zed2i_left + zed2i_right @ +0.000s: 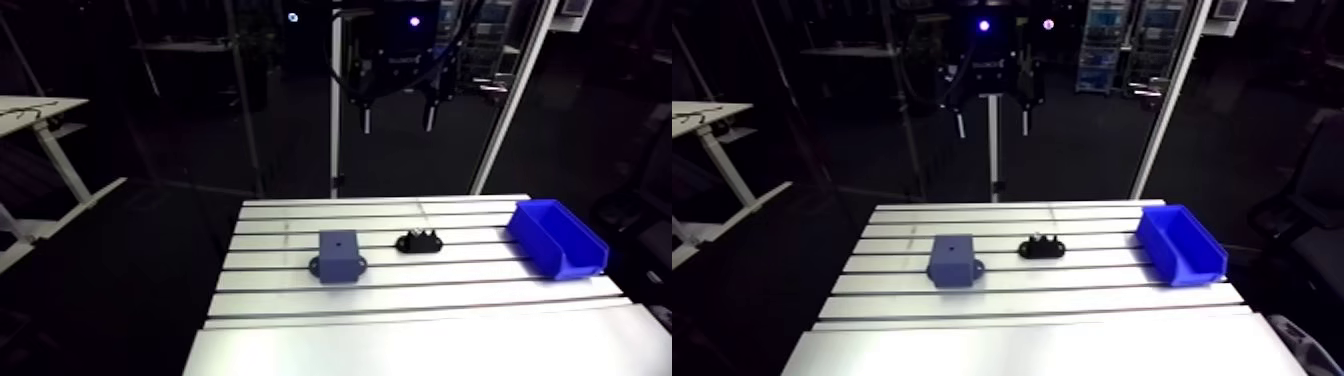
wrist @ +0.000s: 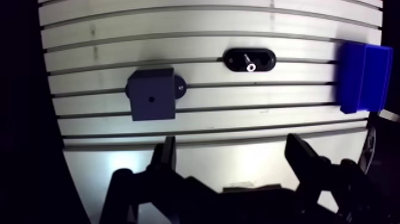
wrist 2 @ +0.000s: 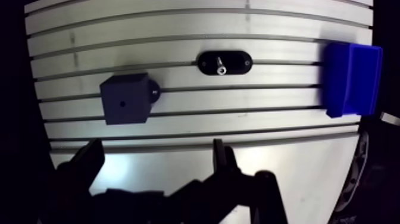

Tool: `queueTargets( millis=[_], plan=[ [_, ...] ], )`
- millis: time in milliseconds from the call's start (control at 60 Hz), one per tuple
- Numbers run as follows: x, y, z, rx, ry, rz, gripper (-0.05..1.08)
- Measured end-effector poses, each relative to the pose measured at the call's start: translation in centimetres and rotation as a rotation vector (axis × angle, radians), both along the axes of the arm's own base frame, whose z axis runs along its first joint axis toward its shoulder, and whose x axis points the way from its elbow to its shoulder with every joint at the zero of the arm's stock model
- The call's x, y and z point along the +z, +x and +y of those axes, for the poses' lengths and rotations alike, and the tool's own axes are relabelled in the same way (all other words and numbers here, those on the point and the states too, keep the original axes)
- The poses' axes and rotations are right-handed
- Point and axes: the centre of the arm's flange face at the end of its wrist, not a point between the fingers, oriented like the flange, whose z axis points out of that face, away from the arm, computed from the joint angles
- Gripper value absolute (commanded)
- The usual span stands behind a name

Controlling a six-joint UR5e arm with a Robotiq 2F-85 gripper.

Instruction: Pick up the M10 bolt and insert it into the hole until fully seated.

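Gripper (image 2: 232, 146) hangs spread and empty, well above the bench (image 2: 238, 119). Bolt (image 2: 248, 63) stands in a black holder (image 2: 265, 59), between the grey-blue block (image 2: 152, 95) with its top hole and the blue bin (image 2: 360, 77). Judged rigid, light and smooth-sided, so it is best pinched squarely across its exposed upper end.

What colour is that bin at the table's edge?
Bright blue; the bin shows best in the arm view.
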Motion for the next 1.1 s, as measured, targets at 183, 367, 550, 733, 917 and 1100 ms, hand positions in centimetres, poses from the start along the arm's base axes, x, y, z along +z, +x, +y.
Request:
queueTargets(
  millis=[183, 367, 550, 733, 917, 1100],
  plan=[
    [-2.2, -0.5, 2.4, 0.004, 0.005, 0.046, 0.01],
    [-4.2, -0.6, 4.8, 0.005, 0.005, 0.095, 0.01],
    [-6.3, -0.3, 5.9, 0.005, -0.002, 0.129, 0.01],
    [-8.3, 0.2, 6.2, 0.022, -0.010, 0.171, 0.01],
    [-9.9, 0.6, 6.8, 0.026, -0.013, 0.202, 0.01],
    [-11.8, 0.5, 7.1, 0.022, -0.018, 0.191, 0.01]
  ],
)
